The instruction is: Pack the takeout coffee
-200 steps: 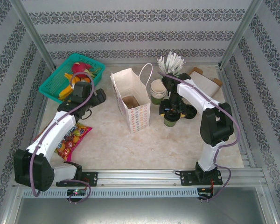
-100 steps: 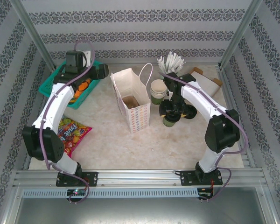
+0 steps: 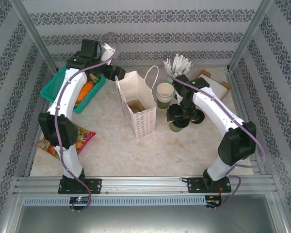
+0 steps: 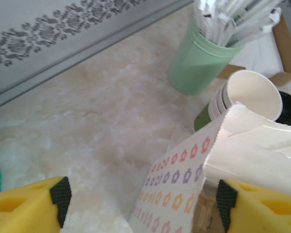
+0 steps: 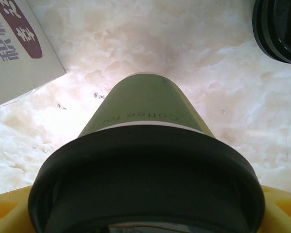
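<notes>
The table (image 3: 136,155) is taken up at its middle by the white paper bag (image 3: 136,104), which is stood upright with its mouth open, presumably so that a cup can be lowered straight in. A teal basket (image 3: 51,90) of produce is set to the left of the bag, out of the packing path.

The left gripper (image 3: 117,73) is held at the bag's rear left corner. In the left wrist view its yellow fingers (image 4: 34,208) are seen spread wide, with the bag's printed corner between them and nothing gripped; a hold on the rim to steady the bag is judged to be the aim.

A stack of lidless cups (image 3: 164,93) is kept just right of the bag. In front of that stack, also right of the bag, the takeout coffee (image 3: 177,126) is held upright just above the table, not yet packed. The right gripper (image 3: 178,118) is placed over it, with the jaws set wide on either side of the black lid (image 5: 145,184). The cup is clamped.
</notes>
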Robot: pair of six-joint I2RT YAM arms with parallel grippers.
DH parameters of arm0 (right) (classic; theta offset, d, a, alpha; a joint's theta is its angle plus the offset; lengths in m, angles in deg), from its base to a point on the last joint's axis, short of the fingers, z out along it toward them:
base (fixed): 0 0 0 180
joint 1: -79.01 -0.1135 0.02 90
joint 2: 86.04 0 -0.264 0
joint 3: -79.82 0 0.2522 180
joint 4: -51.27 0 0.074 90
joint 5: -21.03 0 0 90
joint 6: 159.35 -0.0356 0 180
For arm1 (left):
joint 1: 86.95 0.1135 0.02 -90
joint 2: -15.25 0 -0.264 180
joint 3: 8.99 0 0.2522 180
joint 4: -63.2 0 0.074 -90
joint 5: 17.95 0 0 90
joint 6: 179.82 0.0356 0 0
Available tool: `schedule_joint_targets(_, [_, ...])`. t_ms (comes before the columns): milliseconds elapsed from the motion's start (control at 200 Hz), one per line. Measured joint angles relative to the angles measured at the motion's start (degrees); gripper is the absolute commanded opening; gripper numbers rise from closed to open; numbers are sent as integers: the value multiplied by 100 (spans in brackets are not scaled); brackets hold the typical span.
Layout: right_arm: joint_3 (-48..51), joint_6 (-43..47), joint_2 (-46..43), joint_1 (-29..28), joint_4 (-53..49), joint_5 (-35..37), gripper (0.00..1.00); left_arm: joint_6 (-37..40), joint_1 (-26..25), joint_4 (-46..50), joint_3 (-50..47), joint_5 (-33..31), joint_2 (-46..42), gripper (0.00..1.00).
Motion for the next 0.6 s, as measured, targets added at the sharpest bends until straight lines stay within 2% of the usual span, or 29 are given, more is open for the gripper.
schedule_joint_targets(185, [0, 0, -120, 0, -46, 13, 73, 562, -256, 455, 476, -24, 352, 59])
schedule_joint_targets(415, [24, -4, -291, 0, -131, 20, 73, 951, -496, 844, 1224, -262, 905, 29])
schedule_joint_targets(520, [26, -20, -439, -37, -216, 28, 73, 1043, -507, 942, 1272, -258, 957, 14])
schedule_joint_targets(600, [26, -26, -568, -76, -315, 37, 73, 1115, -507, 1021, 1296, -262, 957, 11])
